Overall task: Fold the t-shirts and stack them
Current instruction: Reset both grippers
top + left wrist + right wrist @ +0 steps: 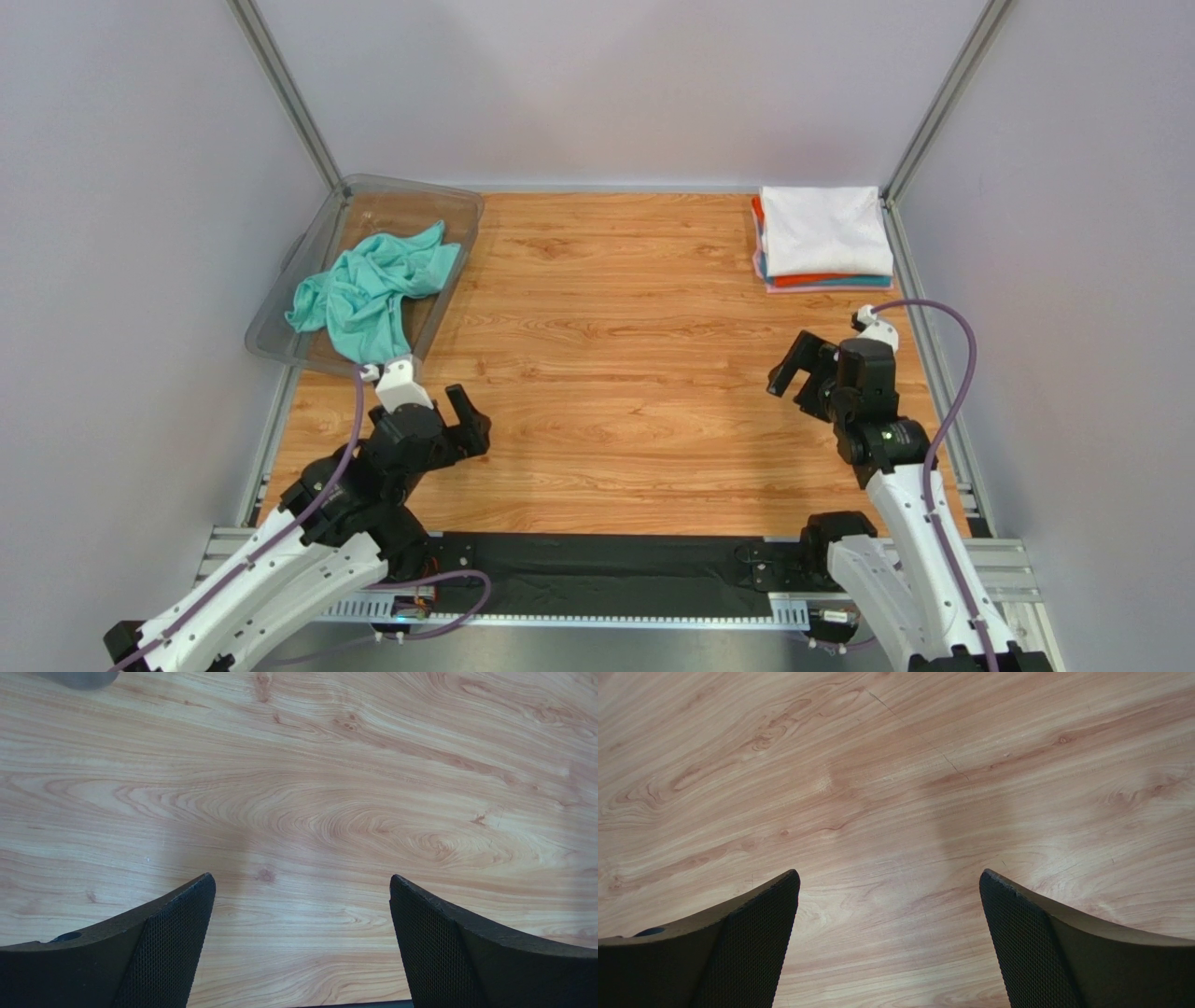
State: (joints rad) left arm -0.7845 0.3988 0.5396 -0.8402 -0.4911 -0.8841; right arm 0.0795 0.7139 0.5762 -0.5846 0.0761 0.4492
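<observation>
The crumpled mint-green cotton t-shirt (368, 291) lay in the clear plastic tray (464, 213) at the far-left corner of the bench (631, 364), just beyond the open, empty left gripper (469, 420) and well apart from the equally open right gripper (793, 367).

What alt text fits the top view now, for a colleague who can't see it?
A crumpled green tee lies in a clear tray at far left of the table; a folded stack topped by a white tee sits far right. The left gripper and right gripper hover open and empty over the wood.
</observation>
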